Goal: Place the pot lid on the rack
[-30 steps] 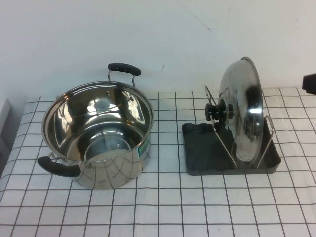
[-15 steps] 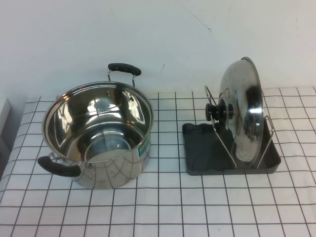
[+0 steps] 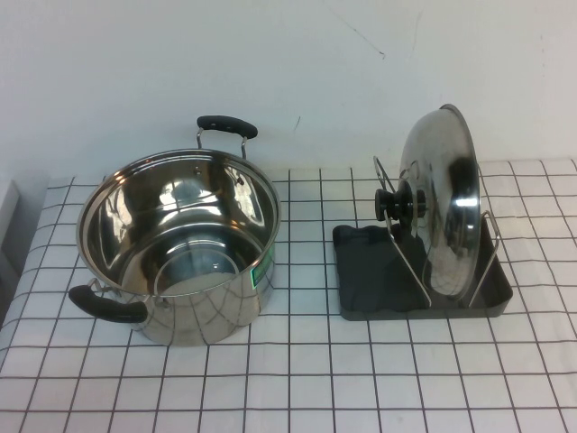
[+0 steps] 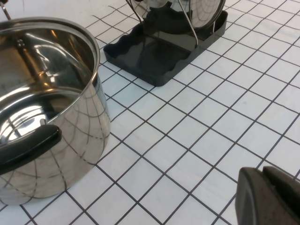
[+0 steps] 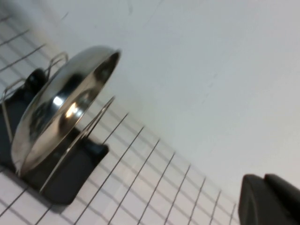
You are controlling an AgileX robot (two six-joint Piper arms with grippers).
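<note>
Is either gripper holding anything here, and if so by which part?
Nothing is held. The left gripper and right gripper are shut on nothing; the pot lid stands in the rack.

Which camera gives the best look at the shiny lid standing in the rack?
The high view: the whole pot lid shows, upright between the rack wires, knob included. The right wrist view shows it edge-on; the left wrist view catches only its lower rim.

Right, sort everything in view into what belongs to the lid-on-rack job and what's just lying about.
Belongs to the job:
- pot lid, standing on edge in the rack
- rack
- right gripper, shut, empty, clear of the lid
- left gripper, shut, empty, low over the tablecloth

Just lying about:
- steel pot, uncovered, left of the rack
- checked tablecloth
</note>
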